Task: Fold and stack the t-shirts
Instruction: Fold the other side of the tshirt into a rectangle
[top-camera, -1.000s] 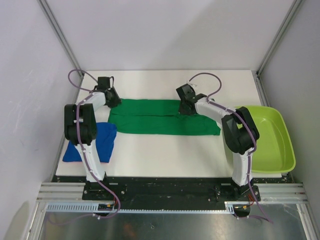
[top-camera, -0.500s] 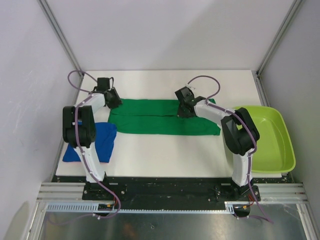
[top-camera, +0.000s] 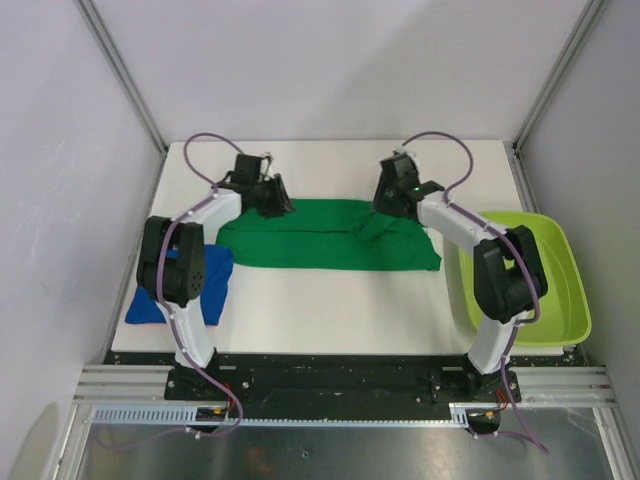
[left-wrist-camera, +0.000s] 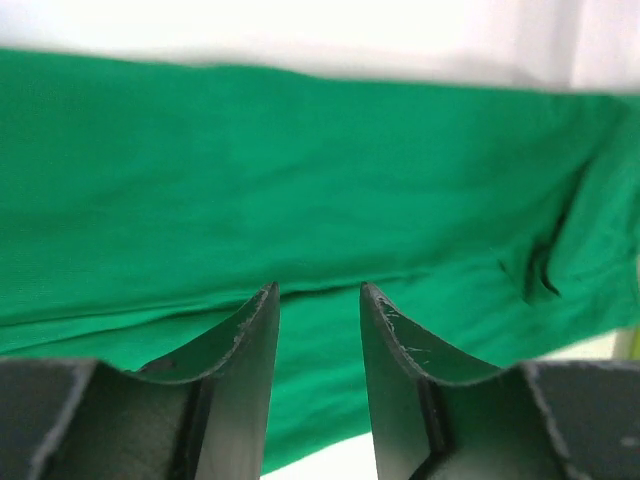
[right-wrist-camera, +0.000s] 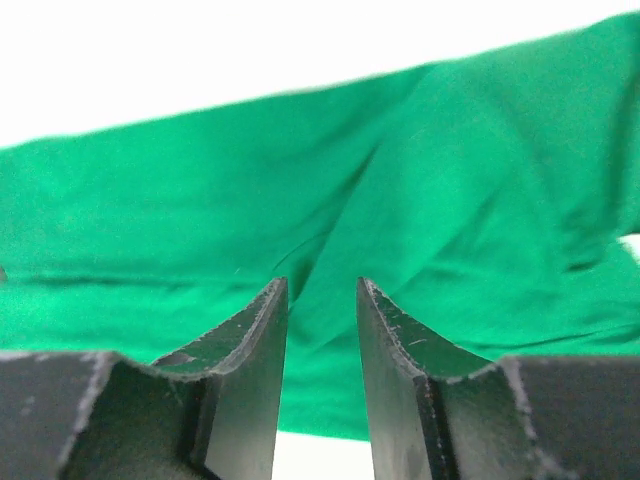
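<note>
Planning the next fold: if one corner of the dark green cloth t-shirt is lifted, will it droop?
Likely yes: the dark green cloth t-shirt lies flat with soft puckers near its right end, so it looks limp. It seems thin, so probably light. Pushed, it would probably bunch rather than slide whole.

Green t-shirt (top-camera: 330, 235), royal blue t-shirt (top-camera: 216, 284), lime tub (top-camera: 565, 290), white table (top-camera: 330, 300)

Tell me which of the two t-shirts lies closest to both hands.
The dark green cloth t-shirt, stretched out in a long band; the royal blue cloth t-shirt sits folded small at the near left.
</note>
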